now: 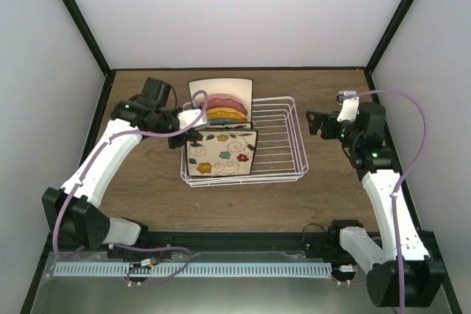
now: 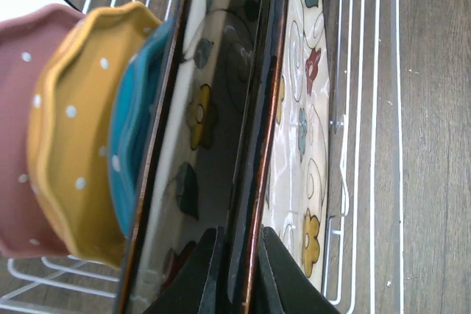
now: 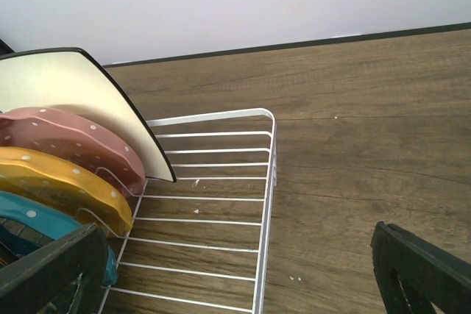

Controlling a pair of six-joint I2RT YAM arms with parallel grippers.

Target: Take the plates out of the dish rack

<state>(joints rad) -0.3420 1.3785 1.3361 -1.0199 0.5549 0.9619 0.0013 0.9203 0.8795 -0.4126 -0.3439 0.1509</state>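
Note:
The white wire dish rack (image 1: 283,141) sits mid-table with the plates standing on edge in its left half. From back to front they are a plain cream square plate (image 1: 221,87), a pink one (image 1: 221,100), an orange one (image 1: 226,113), a blue one (image 1: 229,121) and two floral square plates (image 1: 221,154). My left gripper (image 1: 193,132) is shut on the left rim of the front floral plate (image 2: 298,130), one finger on each face (image 2: 200,273). The second floral plate (image 2: 195,108) stands just behind. My right gripper (image 1: 315,124) is open and empty, just right of the rack.
The right half of the rack (image 3: 265,174) holds nothing. In the right wrist view the cream plate (image 3: 66,93), pink plate (image 3: 73,145), orange plate (image 3: 59,182) and blue plate (image 3: 37,226) show at left. White walls enclose the wooden table (image 1: 331,182).

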